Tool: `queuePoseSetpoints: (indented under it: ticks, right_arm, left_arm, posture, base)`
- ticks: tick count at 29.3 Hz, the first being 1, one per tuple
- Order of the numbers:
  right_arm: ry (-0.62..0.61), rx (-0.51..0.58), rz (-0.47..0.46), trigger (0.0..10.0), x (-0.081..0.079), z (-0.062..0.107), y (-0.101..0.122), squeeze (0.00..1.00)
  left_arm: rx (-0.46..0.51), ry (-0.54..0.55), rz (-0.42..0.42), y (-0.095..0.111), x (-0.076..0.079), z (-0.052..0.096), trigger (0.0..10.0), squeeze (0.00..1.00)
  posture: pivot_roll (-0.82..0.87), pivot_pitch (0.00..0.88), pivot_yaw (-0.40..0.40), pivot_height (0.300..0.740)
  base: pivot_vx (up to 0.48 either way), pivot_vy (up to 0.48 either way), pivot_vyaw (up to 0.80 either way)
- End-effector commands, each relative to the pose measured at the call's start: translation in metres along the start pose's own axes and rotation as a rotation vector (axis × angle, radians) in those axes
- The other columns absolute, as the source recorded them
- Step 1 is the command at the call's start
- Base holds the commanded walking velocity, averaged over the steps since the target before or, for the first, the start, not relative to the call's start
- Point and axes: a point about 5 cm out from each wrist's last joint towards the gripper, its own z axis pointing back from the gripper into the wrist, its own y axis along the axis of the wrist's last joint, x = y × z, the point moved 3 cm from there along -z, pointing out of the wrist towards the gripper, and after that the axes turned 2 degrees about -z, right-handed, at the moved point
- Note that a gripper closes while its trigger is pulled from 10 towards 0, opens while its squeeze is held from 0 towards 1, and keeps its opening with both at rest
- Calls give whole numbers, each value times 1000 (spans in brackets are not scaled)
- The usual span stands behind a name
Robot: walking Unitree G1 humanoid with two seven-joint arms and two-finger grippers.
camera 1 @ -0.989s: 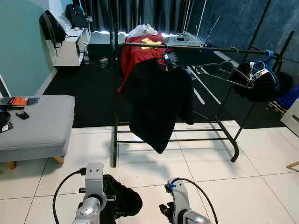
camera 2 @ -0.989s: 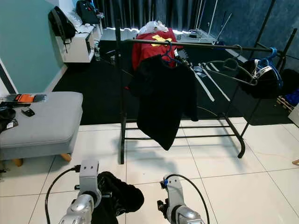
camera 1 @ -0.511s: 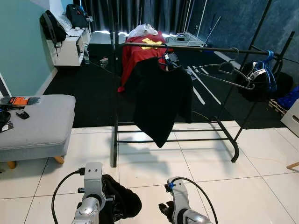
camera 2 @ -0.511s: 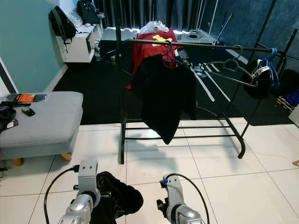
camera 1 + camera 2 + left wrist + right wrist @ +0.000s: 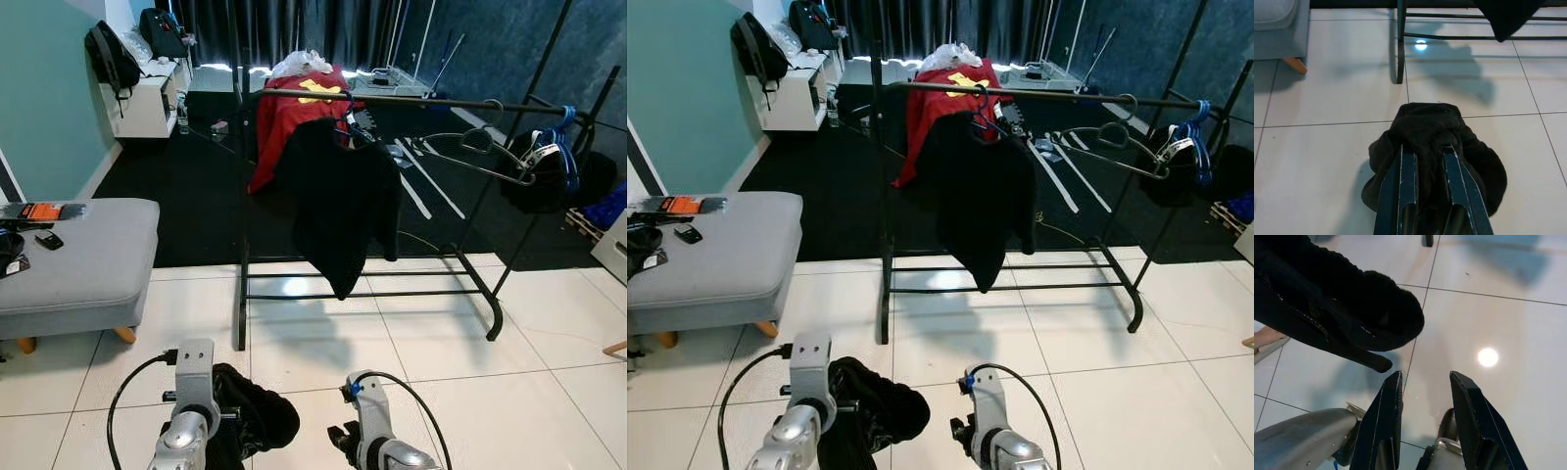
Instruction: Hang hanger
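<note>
The black shirt (image 5: 343, 201) on its blue hanger (image 5: 345, 111) now hangs from the rack rail (image 5: 431, 101), a little right of the red garment (image 5: 284, 117) lying behind the rack. Over the last second the shirt has swung: its lower hem, which trailed out to the left, has drawn in and turned narrower and closer to vertical. That settling swing suggests the hanger is freshly placed and carried by the rail alone, so this hanging step looks done.

Both arms are low at the robot's front, well apart from the rack. The left gripper (image 5: 1427, 147) has its jaws clenched on a bundled dark garment (image 5: 1435, 137) held above the white tile floor (image 5: 549, 382). The right gripper (image 5: 1422, 382) has its jaws released and grasps nothing; the dark bundle hangs just beside it.

Further along the rail an empty wire hanger (image 5: 475, 147) and more blue hangers (image 5: 560, 122) sit near a dark bag (image 5: 544, 176). A grey ottoman (image 5: 78, 250) stands to the left. The bundle in the left jaws is probably the next piece to hang.
</note>
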Motion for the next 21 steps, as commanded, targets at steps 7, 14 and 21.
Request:
queuePoseSetpoints:
  ticks: [7, 14, 21]
  right_arm:
    - [-24, 29, 27, 10000, 5, 1, 6, 0]
    - [-52, 9, -196, 10000, 9, 0, 7, 0]
    - [-145, 188, -99, 10000, 27, 4, 47, 0]
  left_arm:
    - [25, -10, -15, 9, 0, -3, 10000, 0]
    - [18, -46, 16, 7, 9, -3, 10000, 0]
    - [9, -27, 81, 18, 4, -10, 10000, 0]
  posture:
    - [110, 0, -58, 740]
    - [77, 14, -22, 740]
    - [40, 4, -16, 740]
  base:
    - [0, 0, 0]
    - [0, 0, 0]
    - [0, 0, 0]
